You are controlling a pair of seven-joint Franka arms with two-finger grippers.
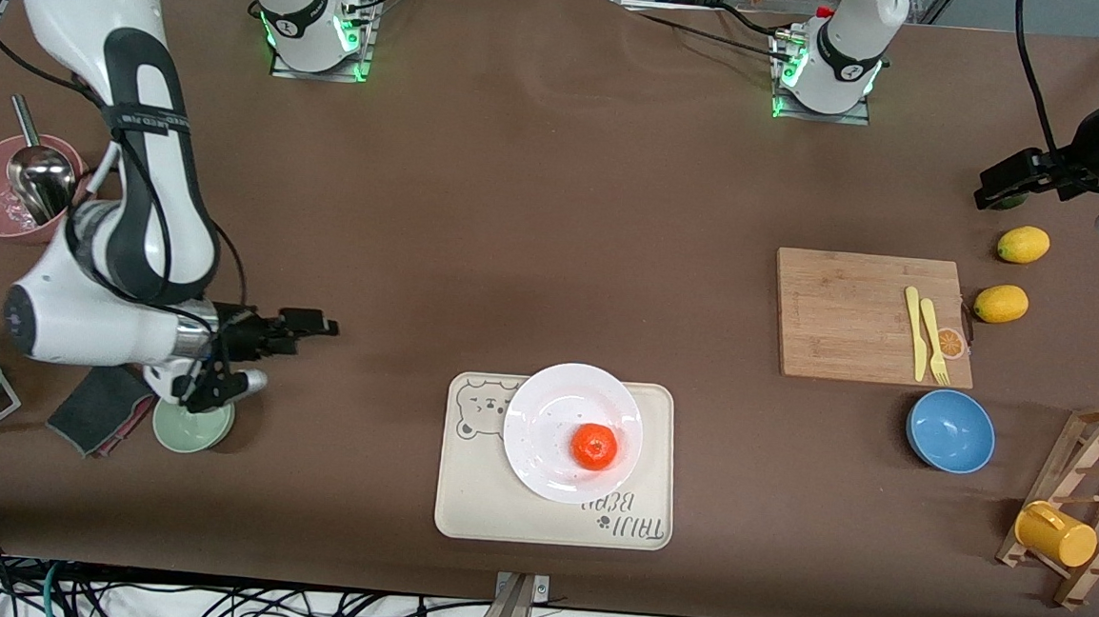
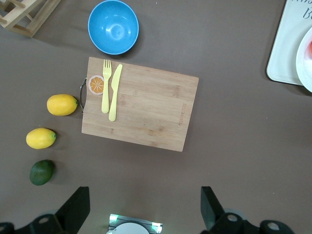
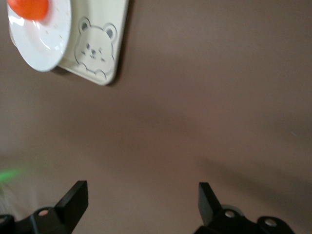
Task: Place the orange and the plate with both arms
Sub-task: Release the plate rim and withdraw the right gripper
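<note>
Nearest the front camera, the cream bear tray [image 1: 461, 513] is lying on the brown table [image 1: 556, 204], and the plate [image 1: 543, 413] is sitting on it, slightly overhanging the tray's farther edge. The orange [image 1: 594, 446] is resting in the plate, on the side nearer the camera. Judging by this, both things are looking placed already and little seems left but for the arms to stay clear. The tray is carrying a printed bear face and lettering that is reading roughly as "TAILI BEAR" turned away from the camera; I am not sure of every letter. Farther up, toward the right arm's end of the table, the right gripper [image 1: 305, 324] is hovering over bare table with its fingers standing apart and holding nothing. Toward the left arm's end, the left gripper [image 1: 1001, 186] is hanging over the table near the two lemons [image 1: 1023, 244], its fingers likewise spread wide and empty. A band on the right arm is bearing small writing too fine to read.
</note>
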